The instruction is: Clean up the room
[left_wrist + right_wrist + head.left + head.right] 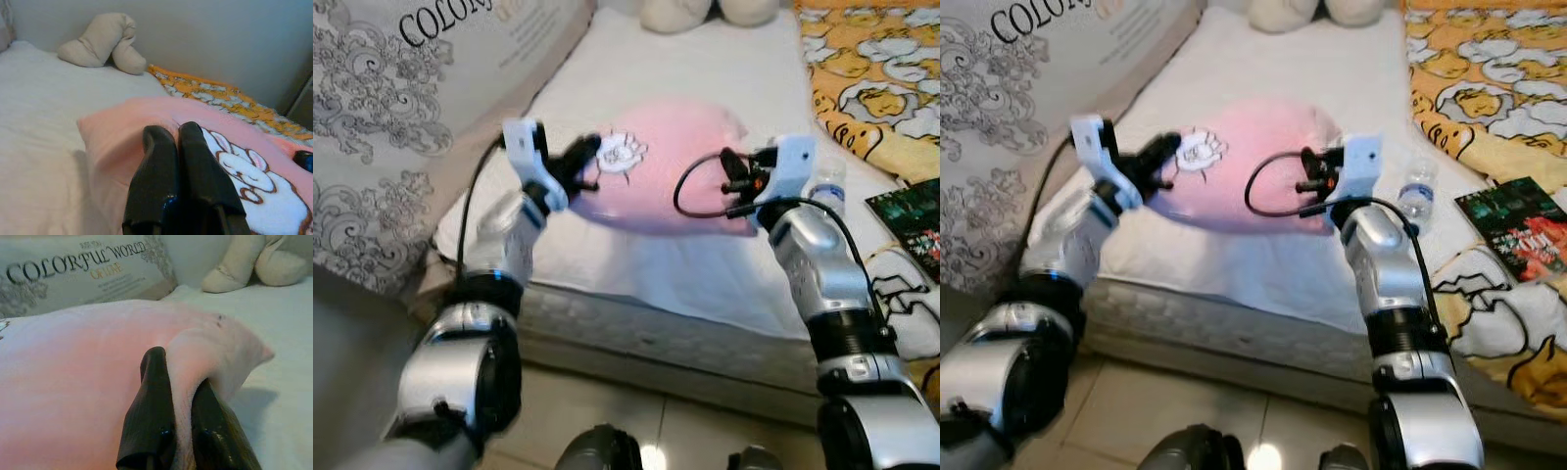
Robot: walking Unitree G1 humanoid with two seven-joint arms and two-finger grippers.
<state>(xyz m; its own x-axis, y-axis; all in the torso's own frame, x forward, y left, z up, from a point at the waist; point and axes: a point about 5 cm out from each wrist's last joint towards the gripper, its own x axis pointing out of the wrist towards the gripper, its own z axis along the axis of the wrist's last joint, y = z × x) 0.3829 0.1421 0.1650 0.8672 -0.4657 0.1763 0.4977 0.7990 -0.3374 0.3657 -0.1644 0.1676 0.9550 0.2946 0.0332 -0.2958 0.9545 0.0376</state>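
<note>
1. Pink pillow (666, 166) with a white bunny picture hangs above the white bed (705, 264), held at both ends.
2. Left gripper (585, 162) sits at the pillow's bunny end, jaws pressed close together on the pink cloth.
3. Right gripper (183, 396) pinches a fold of the pillow's other end between its jaws.
4. A beige soft toy (102, 41) rests at the far end of the bed.
5. A water bottle (1417, 196) and a yellow duck blanket (871, 88) lie on the right.
</note>
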